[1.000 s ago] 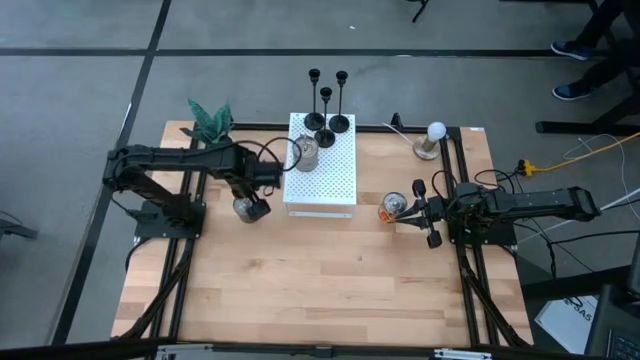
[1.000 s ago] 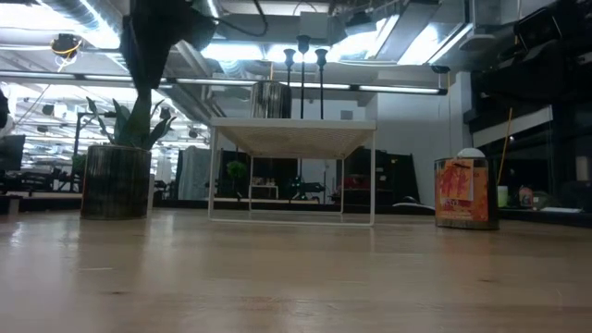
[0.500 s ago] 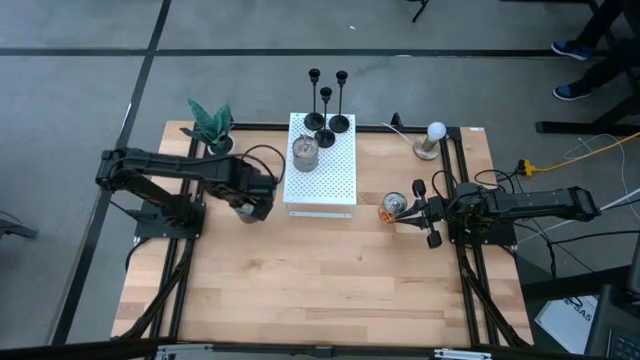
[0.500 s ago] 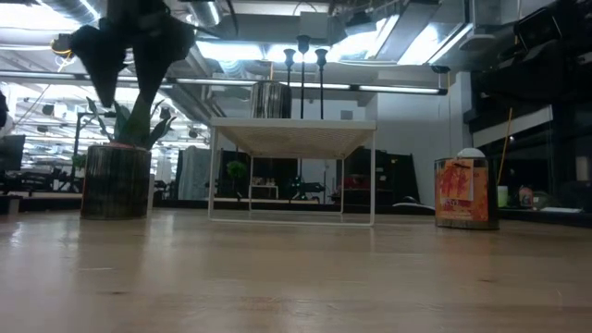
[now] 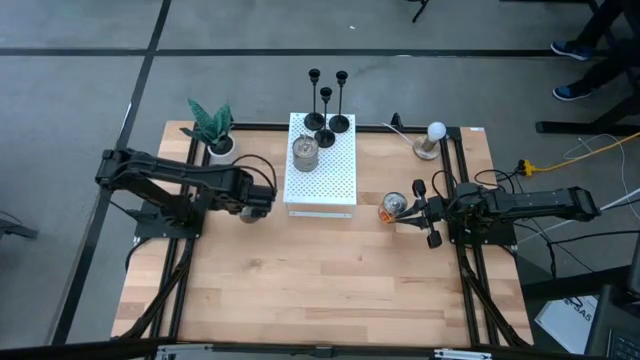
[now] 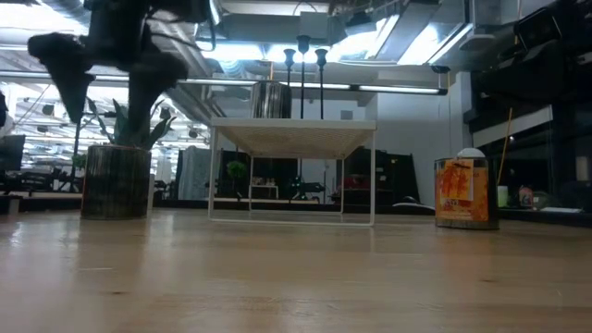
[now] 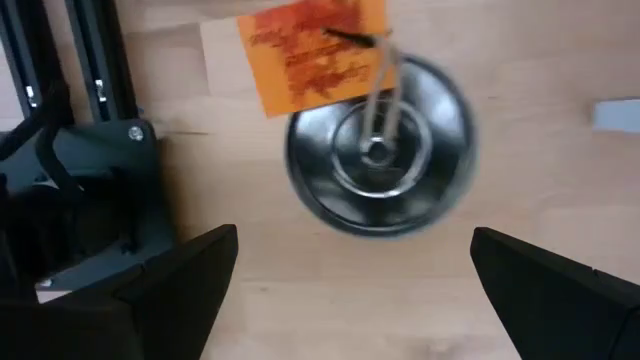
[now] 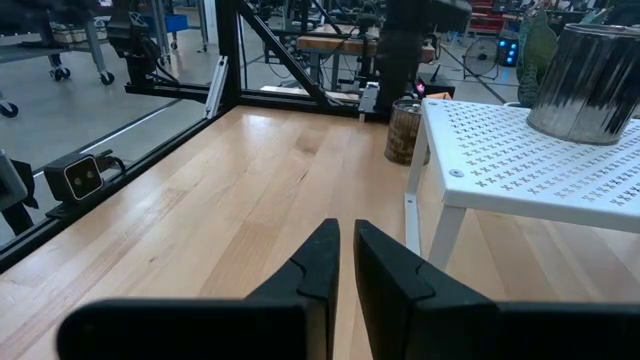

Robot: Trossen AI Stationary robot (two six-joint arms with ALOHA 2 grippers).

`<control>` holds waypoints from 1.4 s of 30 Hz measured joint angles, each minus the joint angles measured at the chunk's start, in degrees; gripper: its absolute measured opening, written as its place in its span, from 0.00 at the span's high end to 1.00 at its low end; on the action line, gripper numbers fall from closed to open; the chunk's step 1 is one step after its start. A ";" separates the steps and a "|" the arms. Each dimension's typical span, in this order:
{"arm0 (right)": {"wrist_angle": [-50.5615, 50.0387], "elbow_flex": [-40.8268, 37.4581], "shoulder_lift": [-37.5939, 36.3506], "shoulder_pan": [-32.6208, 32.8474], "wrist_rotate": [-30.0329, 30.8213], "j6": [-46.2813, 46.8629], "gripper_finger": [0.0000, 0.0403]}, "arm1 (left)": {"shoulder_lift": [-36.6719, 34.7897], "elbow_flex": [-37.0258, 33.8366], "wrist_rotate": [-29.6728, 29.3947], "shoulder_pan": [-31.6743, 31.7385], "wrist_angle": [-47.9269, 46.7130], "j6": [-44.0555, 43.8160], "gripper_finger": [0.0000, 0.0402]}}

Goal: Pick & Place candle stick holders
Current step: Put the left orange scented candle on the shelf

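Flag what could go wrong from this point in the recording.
1. The open left gripper hovers close beside the white perforated stand; swinging across could knock it and topple the silver tin or the candle stick holders.
2. The holders crowd the stand's far edge, so gripping one may tip its neighbours.

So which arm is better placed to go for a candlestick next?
Probably the left: its hand is open beside the white stand bearing the candle stick holders. The right hand is shut, by the orange tin.
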 joint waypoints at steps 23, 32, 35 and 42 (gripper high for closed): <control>0.00 0.00 0.02 -0.02 0.02 0.00 0.90 | 0.02 -2.84 -3.23 4.05 7.27 5.47 0.00; 0.00 0.00 0.02 -0.02 0.02 0.02 0.90 | 0.02 -2.84 -3.08 6.40 7.27 7.33 0.00; 0.00 0.00 0.02 -0.01 0.02 0.01 0.90 | 0.02 -3.17 -2.25 6.82 7.45 7.52 0.00; 0.00 0.00 0.02 0.00 0.00 0.02 0.90 | 0.02 -8.30 -0.48 7.06 12.30 7.52 0.00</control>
